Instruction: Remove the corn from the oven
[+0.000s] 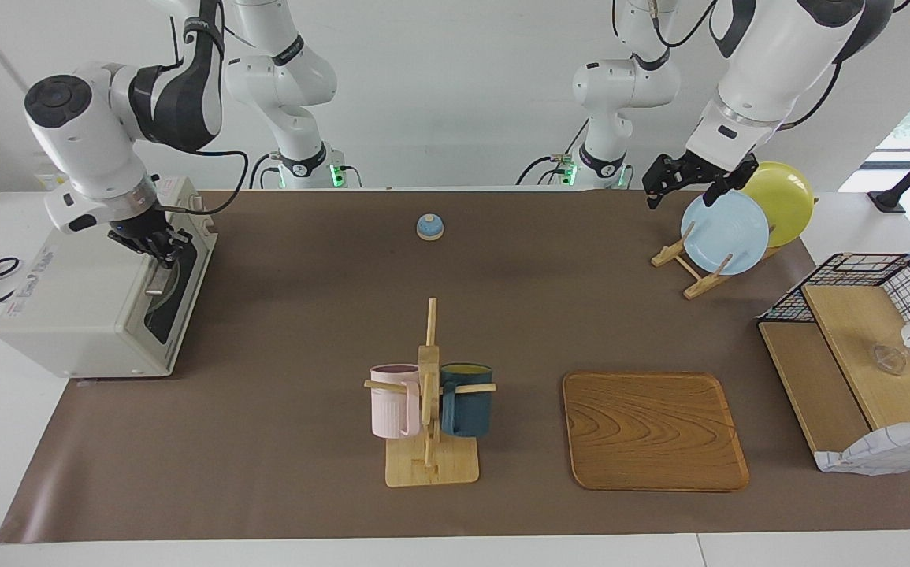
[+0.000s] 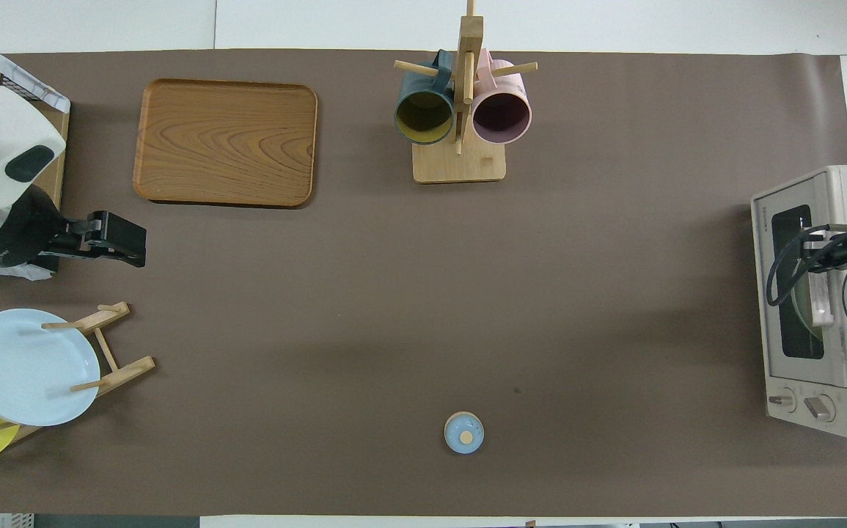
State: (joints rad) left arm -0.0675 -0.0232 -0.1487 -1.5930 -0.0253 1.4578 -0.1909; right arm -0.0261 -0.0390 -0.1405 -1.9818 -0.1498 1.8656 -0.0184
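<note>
Right claw (image 1: 159, 248) down at the oven (image 1: 92, 303) door's bar handle, at the right arm's end of the table (image 1: 305, 315); finger state impossible to tell. Corn unseen, presumably inside behind the closed dark glass, long axis unknown. Left claw (image 1: 679, 179) waiting, spread apart, over the plate rack (image 1: 695, 272). One oven, two mugs, two plates, one tray.

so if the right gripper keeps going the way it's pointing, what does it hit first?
Most likely the oven door handle: the right gripper points down at the oven's front, right by the handle. Whether it already touches is unclear.
</note>
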